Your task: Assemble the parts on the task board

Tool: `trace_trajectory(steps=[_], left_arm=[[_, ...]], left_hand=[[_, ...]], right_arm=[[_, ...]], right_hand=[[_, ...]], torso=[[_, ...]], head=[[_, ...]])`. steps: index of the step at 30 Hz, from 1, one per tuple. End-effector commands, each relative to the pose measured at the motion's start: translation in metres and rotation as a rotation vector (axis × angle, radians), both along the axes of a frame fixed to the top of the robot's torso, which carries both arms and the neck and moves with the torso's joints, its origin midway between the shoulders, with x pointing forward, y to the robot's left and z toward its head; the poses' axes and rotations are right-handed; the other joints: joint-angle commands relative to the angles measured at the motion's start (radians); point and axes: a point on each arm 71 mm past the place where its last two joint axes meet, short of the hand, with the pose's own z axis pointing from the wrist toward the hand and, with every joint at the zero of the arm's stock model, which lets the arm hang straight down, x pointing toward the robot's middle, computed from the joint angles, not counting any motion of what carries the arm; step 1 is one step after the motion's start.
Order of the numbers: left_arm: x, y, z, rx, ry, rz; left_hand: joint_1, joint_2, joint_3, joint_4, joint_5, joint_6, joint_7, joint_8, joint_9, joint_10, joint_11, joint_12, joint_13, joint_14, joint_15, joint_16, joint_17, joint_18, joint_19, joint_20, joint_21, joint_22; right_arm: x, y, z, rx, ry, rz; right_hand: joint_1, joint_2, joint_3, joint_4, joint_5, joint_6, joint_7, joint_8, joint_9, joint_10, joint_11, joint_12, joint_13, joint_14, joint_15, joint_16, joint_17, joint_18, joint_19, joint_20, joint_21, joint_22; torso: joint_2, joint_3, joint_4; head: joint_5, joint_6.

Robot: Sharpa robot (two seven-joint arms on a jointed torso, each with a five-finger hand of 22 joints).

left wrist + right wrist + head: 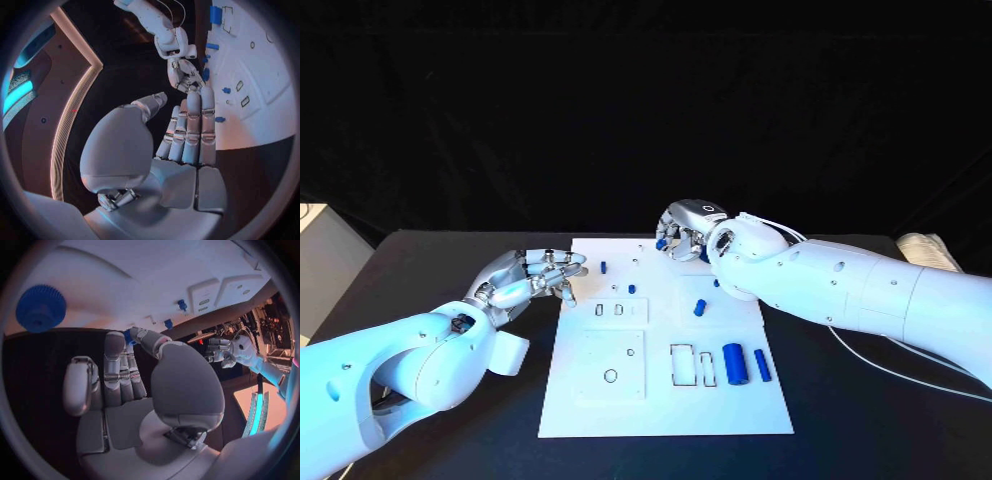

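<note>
The right hand (687,232) sits over the far edge of the white board (668,400), fingers curled downward. A small blue piece (661,243) shows at its fingertips, and in the right wrist view the same blue piece (129,336) sits between the thumb and the tips of the fingers (114,347), so the hand pinches it. A blue gear-like part (40,308) lies on the board close beside the hand, with two small blue pegs (182,305) standing further off near the white inset blocks.

The left hand (531,280) hovers at the board's left edge, just off the white surface over the black table (430,260). Its fingers (192,125) lie straight and close together, the thumb apart, with nothing between them: released. A small blue peg (603,267) stands on the board just beside its fingertips, apart from them.

Nearer the robot, past both hands, a thick blue cylinder (734,362) and a thinner blue bar (762,364) lie side by side by the rectangular slots (684,364). Another blue piece (700,307) sits mid-board, under the right forearm. The near left part of the board is bare white around an oval hole (610,375), and black table runs along both long edges.
</note>
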Motion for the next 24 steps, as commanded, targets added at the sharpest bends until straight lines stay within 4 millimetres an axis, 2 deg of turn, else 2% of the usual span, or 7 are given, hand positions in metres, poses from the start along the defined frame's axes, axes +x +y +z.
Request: trace_trajectory(steps=[1,15,20,24], left_arm=[[-0.001,-0.005,0.002,-0.009,-0.009,-0.028],[-0.002,-0.011,0.004,-0.014,-0.011,-0.043],[-0.002,-0.012,0.005,-0.016,-0.013,-0.046],[-0.002,-0.013,0.006,-0.016,-0.015,-0.046]], left_hand=[[0.002,0.001,0.003,-0.003,-0.005,-0.005,-0.001,-0.004,0.002,-0.006,0.000,-0.005,-0.001,-0.007,-0.002,-0.007,-0.001,0.006,-0.006,-0.002,-0.001,-0.001],[0.002,0.001,0.003,-0.003,-0.005,-0.005,-0.001,-0.004,0.002,-0.006,0.000,-0.005,-0.001,-0.007,-0.002,-0.007,-0.001,0.006,-0.006,-0.002,-0.001,-0.001],[0.002,0.001,0.003,-0.003,-0.005,-0.005,-0.001,-0.004,0.002,-0.006,0.000,-0.005,-0.001,-0.007,-0.002,-0.007,-0.001,0.006,-0.006,-0.002,-0.001,-0.001],[0.002,0.001,0.003,-0.003,-0.005,-0.005,-0.001,-0.004,0.002,-0.006,0.000,-0.005,-0.001,-0.007,-0.002,-0.007,-0.001,0.006,-0.006,-0.002,-0.001,-0.001]], right_arm=[[0.005,0.001,0.003,0.007,-0.016,-0.018],[0.010,0.017,0.002,0.004,-0.016,-0.008],[0.012,0.017,0.002,0.006,-0.017,-0.013],[0.011,0.021,0.002,0.007,-0.015,-0.005]], right_hand=[[-0.010,-0.002,0.000,0.008,0.003,0.004,0.002,0.002,0.009,0.000,0.003,0.000,0.002,0.005,0.003,0.002,-0.002,-0.008,0.005,-0.004,0.001,-0.003],[-0.014,-0.003,0.000,0.011,0.003,0.000,0.004,0.000,0.010,-0.003,0.004,-0.002,0.003,0.003,0.004,-0.004,-0.005,-0.007,0.003,-0.003,-0.002,-0.008],[-0.014,-0.002,0.001,0.011,0.003,-0.002,0.004,-0.001,0.011,-0.003,0.005,-0.003,0.003,0.003,0.004,-0.003,-0.004,-0.007,0.003,-0.003,-0.002,-0.007],[-0.014,-0.002,0.001,0.011,0.003,-0.002,0.004,-0.001,0.011,-0.003,0.005,-0.003,0.003,0.003,0.004,-0.003,-0.004,-0.007,0.003,-0.003,-0.002,-0.007]], torso=[[0.002,-0.0017,0.0026],[0.010,-0.0102,0.0180],[0.013,-0.0129,0.0207],[0.012,-0.0124,0.0188]], head=[[0.000,0.000],[-0.006,-0.001],[-0.006,0.001],[-0.002,0.000]])
